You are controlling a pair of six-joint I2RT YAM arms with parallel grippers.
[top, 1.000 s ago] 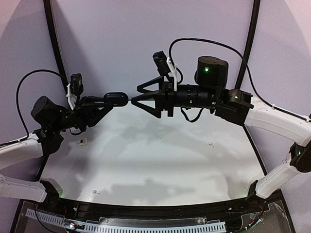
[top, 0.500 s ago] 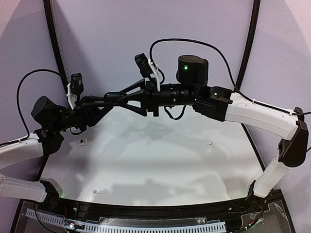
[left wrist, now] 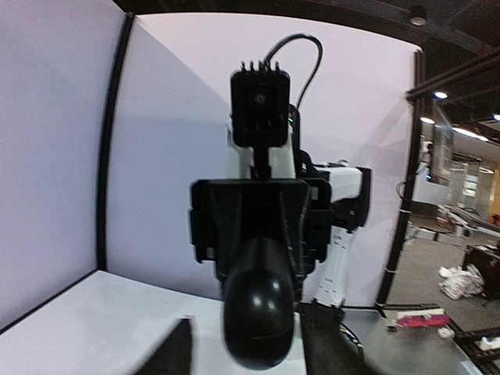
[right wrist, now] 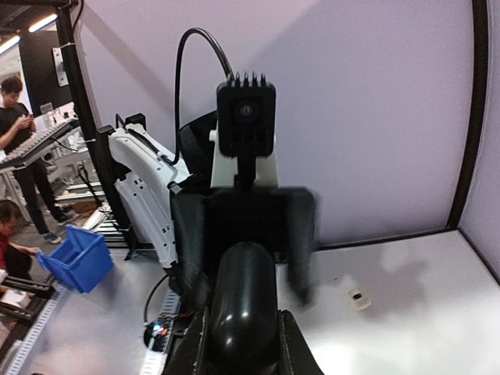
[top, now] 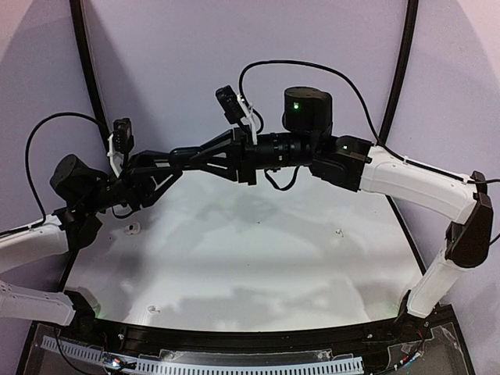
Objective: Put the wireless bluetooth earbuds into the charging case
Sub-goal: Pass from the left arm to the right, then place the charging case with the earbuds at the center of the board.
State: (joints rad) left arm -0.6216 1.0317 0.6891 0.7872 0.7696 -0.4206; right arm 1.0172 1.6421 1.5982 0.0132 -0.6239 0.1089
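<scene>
**Black case passed from one tool to the other, high over the bench**

The case [left wrist: 258,301] is up in the air, in the upper middle of the top view, where the two arms meet. It looks shut. The right tool [right wrist: 242,344] hugs it tight on both sides, so it seems to have hold of it. The left tool [left wrist: 250,324] is spread wider than the case, with a clear gap on one side, so it looks open and holds nothing.

I think this is an early step: getting the case into a good grip. No earbuds are in the case, and I cannot find them for sure. Three tiny specks sit on the white bench [top: 258,266]: one at middle left [top: 133,228], one at middle right [top: 338,231] and one at lower left [top: 154,309]. They may be earbuds or just marks; they are too small to tell.

Next, the lid needs to come open. The case must be held firm and kept from tipping or dropping.

The two tools are very close, nose to nose, so they could bump. In the right wrist view, a blue bin [right wrist: 78,262] and people [right wrist: 14,117] are at the left, well away.
</scene>
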